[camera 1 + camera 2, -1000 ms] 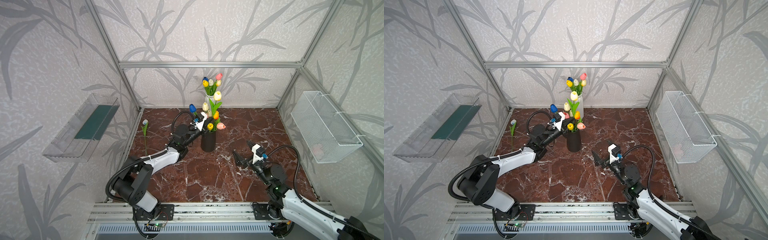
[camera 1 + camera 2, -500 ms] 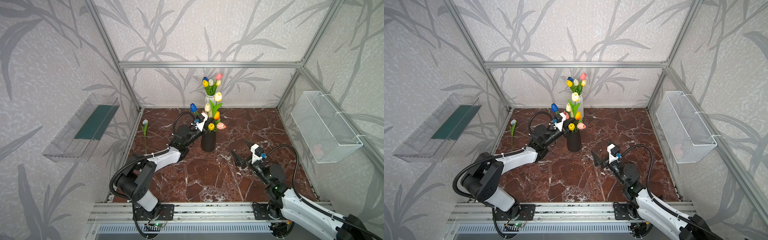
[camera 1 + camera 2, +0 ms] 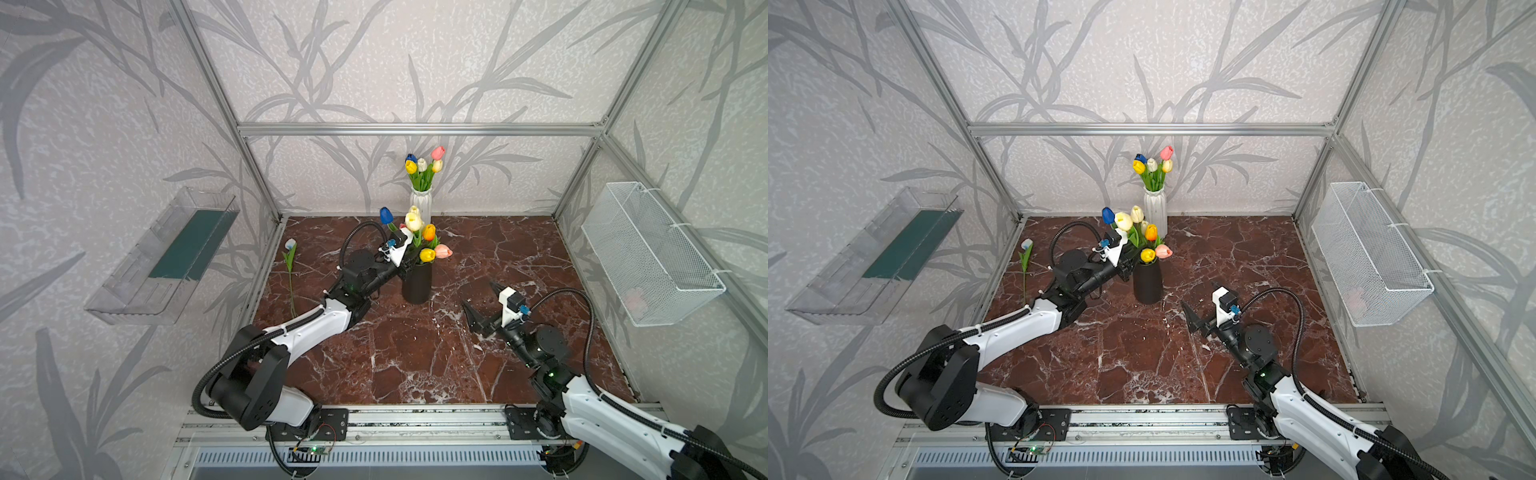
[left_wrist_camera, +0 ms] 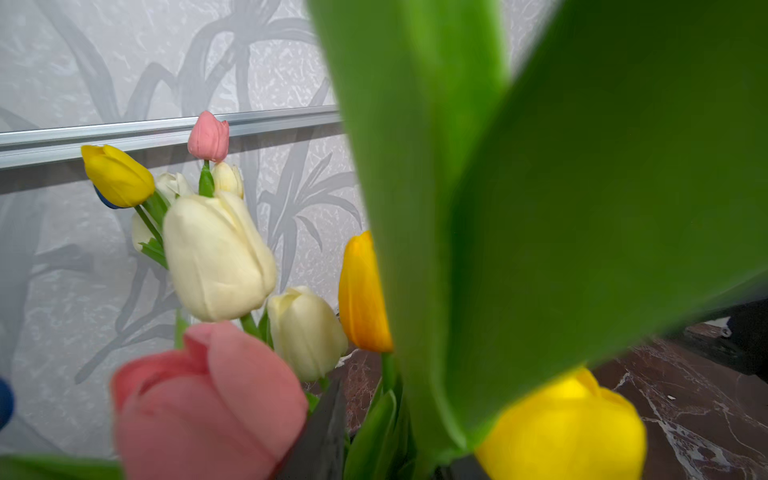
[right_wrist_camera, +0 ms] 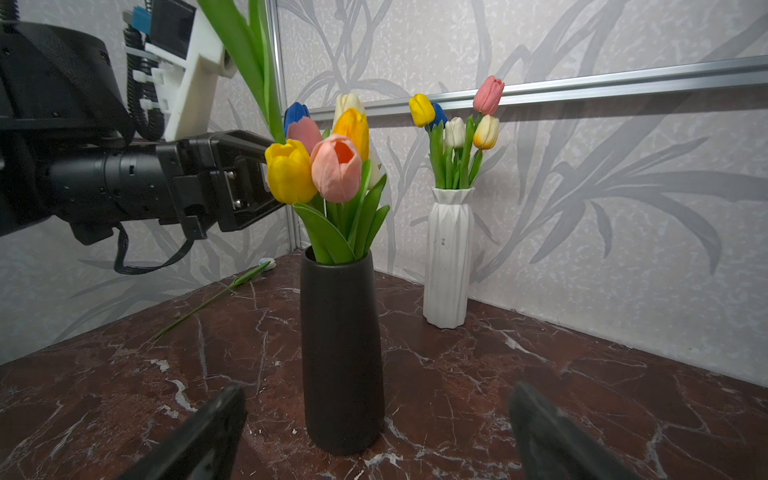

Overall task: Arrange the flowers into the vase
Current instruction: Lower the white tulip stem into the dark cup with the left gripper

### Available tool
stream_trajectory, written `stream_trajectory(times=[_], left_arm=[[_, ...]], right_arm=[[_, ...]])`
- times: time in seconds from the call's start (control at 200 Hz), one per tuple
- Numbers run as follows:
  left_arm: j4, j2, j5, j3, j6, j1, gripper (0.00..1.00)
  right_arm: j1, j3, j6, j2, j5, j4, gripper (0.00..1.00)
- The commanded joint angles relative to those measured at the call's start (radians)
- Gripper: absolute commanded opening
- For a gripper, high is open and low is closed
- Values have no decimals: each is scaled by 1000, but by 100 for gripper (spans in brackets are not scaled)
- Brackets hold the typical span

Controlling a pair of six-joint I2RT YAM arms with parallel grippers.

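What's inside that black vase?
Tulips: yellow, pink, orange and cream heads above the rim. The black vase is opaque, so their lower stems are hidden.

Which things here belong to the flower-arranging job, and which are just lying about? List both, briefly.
Job in hand:
- black vase, holding a tulip bunch
- white vase, holding five tulips
- loose tulip, lying flat, not yet in a vase

Lying about:
- clear tray on one side wall
- wire basket on the opposite wall
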Motion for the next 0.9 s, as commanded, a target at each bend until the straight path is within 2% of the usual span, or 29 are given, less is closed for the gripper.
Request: stream_trajectory(times=[0.0, 0.16, 0.495, 0.755, 0.895], left_arm=[[-65, -90, -19, -19, 19, -4, 28], [-134, -154, -39, -20, 43, -3, 9], [-330, -229, -66, 43, 57, -2, 2], [-272, -187, -86, 31, 50, -1, 0], [-266, -140, -68, 72, 37, -1, 0]], right_arm=[[-2, 73, -18, -1, 2, -14, 99], [-2, 120, -37, 29, -25, -16, 99], [-2, 108, -25, 69, -59, 11, 99], [-2, 105, -23, 77, -58, 17, 99], [-2, 101, -25, 70, -55, 14, 99]])
